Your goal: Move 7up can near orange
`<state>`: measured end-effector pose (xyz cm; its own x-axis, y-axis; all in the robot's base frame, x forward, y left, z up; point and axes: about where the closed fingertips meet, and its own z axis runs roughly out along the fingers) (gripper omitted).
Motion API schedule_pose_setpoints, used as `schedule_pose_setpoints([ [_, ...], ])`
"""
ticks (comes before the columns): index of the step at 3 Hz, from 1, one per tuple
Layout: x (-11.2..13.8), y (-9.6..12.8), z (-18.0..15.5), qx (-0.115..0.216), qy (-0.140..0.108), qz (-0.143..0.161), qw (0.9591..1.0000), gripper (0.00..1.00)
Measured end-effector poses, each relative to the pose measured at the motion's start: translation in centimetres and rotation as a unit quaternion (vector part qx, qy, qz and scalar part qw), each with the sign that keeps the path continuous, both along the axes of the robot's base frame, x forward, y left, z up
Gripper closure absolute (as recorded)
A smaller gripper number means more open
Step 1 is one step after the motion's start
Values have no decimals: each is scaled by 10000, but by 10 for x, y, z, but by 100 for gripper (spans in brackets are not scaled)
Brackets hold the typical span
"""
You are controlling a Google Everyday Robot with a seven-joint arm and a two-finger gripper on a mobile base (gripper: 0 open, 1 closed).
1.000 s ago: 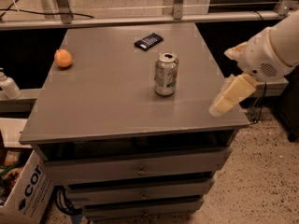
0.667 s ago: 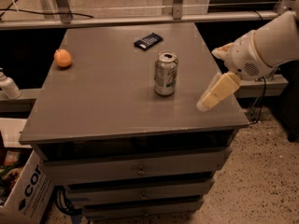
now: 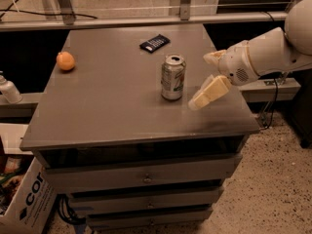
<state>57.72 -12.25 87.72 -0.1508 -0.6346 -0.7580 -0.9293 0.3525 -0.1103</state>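
Closing in now, your gripper [image 3: 200, 81] has slid left from the table's right edge and hangs just right of the can [image 3: 173, 77], not touching. Its fingers stand spread apart, holding nothing. You've got the can upright near the middle of the table [image 3: 117, 111], the orange [image 3: 65, 61] well apart at the far left edge, and a dark packet [image 3: 154, 43] behind the can.
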Motion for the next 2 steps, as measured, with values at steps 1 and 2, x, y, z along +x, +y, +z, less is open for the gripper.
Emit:
schedule_pose_setpoints([
  [1,10,14,-7,456,27,126,9989,0],
  [2,17,34,-12,1050,77,291,9940,0],
])
